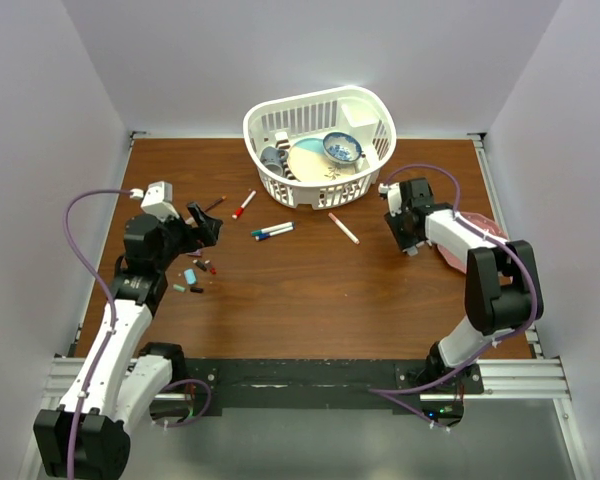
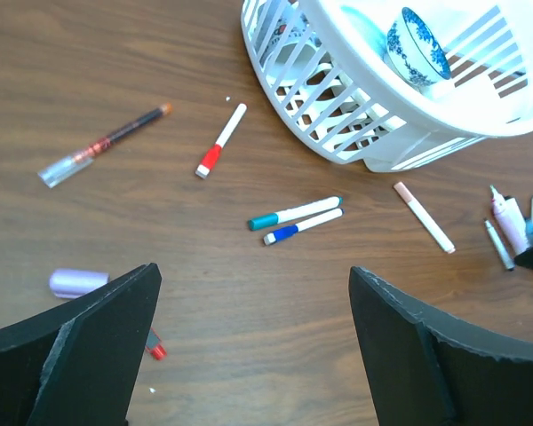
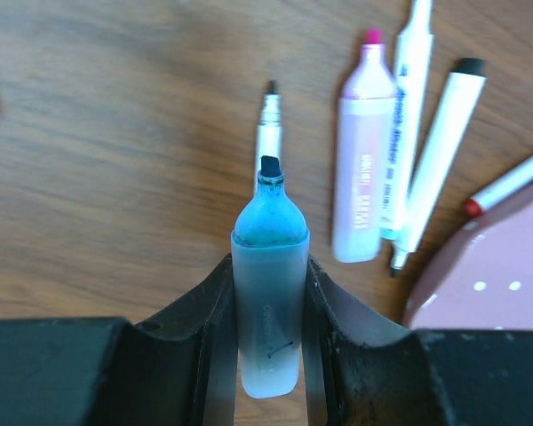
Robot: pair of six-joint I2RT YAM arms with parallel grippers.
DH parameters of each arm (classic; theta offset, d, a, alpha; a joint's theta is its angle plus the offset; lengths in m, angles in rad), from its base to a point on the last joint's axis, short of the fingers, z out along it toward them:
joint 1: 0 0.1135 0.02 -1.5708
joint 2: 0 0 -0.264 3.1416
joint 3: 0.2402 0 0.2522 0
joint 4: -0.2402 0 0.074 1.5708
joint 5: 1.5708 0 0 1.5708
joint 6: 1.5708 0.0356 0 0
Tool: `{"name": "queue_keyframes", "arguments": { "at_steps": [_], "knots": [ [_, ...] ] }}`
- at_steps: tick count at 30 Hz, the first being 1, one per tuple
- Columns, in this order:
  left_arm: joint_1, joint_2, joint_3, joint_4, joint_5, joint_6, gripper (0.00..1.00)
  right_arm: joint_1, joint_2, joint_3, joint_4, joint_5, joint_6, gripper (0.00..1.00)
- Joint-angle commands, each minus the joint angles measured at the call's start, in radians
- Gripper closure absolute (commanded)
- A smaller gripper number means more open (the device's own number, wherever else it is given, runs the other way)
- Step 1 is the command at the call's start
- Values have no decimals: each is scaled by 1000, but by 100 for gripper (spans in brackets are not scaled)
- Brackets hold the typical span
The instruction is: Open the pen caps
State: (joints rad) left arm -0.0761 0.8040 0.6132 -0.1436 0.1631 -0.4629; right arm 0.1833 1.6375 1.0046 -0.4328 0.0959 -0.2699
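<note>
My left gripper (image 1: pixel 202 228) is open and empty above the table's left side; in the left wrist view (image 2: pixel 254 271) bare wood shows between its fingers. Beyond it lie capped markers: one with a red cap (image 2: pixel 210 161), one with a teal cap (image 2: pixel 265 221), one with a blue cap (image 2: pixel 282 234). A pink-ended marker (image 2: pixel 424 216) lies further right. Loose caps lie near my left gripper: teal (image 1: pixel 190 276), black (image 1: pixel 196 289), lilac (image 2: pixel 78 282), red (image 2: pixel 155 348). My right gripper (image 3: pixel 268 266) is shut on an uncapped blue highlighter (image 3: pixel 268 311), tip exposed, above the table.
A white basket (image 1: pixel 320 185) with bowls stands at the back centre. A pink plate (image 3: pixel 489 266) lies right of my right gripper. Uncapped markers lie beside it: a pink highlighter (image 3: pixel 364 169), two white ones (image 3: pixel 440 151), a thin one (image 3: pixel 266 133). A dark pen (image 2: pixel 107 142) lies at the left.
</note>
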Motion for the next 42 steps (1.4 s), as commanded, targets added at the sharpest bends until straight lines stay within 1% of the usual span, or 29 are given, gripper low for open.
{"name": "queue_keyframes", "arguments": {
  "at_steps": [1, 5, 6, 7, 9, 11, 12, 17, 20, 21, 23, 24, 25, 26, 27, 31, 32, 33, 35, 36, 37, 38, 39, 40, 41, 42],
  "knots": [
    [6, -11, -3, 49, 36, 136, 7, -21, -5, 45, 23, 48, -18, 80],
    [6, -23, -6, 55, 38, 136, 7, -28, 31, 72, 16, 42, -23, 78],
    [6, -26, -7, 53, 41, 136, 7, -30, 42, 77, 13, 41, -23, 76],
    [6, -29, -7, 55, 44, 136, 7, -28, 48, 78, 12, 39, -23, 71],
    [6, -34, -7, 58, 42, 135, 7, -31, 56, 84, 11, 47, -22, 68],
    [6, -38, -7, 55, 38, 135, 7, -30, 62, 85, 17, 59, -23, 61],
    [6, -40, -9, 55, 38, 135, 7, -30, 64, 85, 19, 62, -25, 59],
    [6, -45, -7, 53, 35, 136, 7, -31, 67, 95, 17, 79, -29, 57],
    [6, -45, -7, 50, 30, 136, 7, -33, 7, 92, 16, 61, -49, 57],
    [6, -43, -7, 52, 32, 136, 7, -31, -14, 91, 14, 33, -63, 56],
    [6, -42, -6, 52, 32, 136, 7, -31, -91, 83, -30, -88, -156, 55],
    [6, -39, -4, 52, 33, 136, 7, -31, -123, 78, -53, -251, -198, 53],
    [6, -37, -4, 52, 33, 136, 7, -33, -148, 63, -104, -339, -300, 52],
    [6, -35, -4, 52, 33, 136, 7, -30, -194, 52, -127, -420, -354, 52],
    [6, -31, -6, 50, 32, 136, 7, -28, -209, 40, -139, -549, -391, 50],
    [6, -23, -4, 50, 29, 138, 7, -10, -245, -14, -139, -695, -497, 49],
    [6, -20, -4, 49, 30, 138, 7, 4, -248, -23, -133, -696, -511, 49],
    [7, -16, -3, 49, 30, 138, 7, 43, -258, -35, -115, -690, -518, 48],
    [7, -12, -3, 47, 29, 138, 7, 103, -269, -92, -17, -600, -520, 42],
    [7, -8, -1, 49, 27, 139, 7, 178, -272, -115, 29, -531, -516, 39],
    [7, -6, -1, 47, 24, 139, 7, 211, -265, -156, 149, -460, -475, 35],
    [7, -6, -3, 45, 23, 139, 7, 234, -251, -164, 201, -347, -450, 32],
    [7, -5, -3, 47, 19, 139, 7, 255, -228, -159, 230, -305, -427, 32],
    [7, -3, -3, 44, 18, 139, 7, 260, -172, -135, 285, -265, -354, 32],
    [7, -2, -4, 45, 18, 139, 7, 265, -142, -114, 293, -198, -326, 31],
    [7, 1, -4, 45, 16, 139, 7, 269, -115, -92, 290, -179, -310, 30]
  ]
}}
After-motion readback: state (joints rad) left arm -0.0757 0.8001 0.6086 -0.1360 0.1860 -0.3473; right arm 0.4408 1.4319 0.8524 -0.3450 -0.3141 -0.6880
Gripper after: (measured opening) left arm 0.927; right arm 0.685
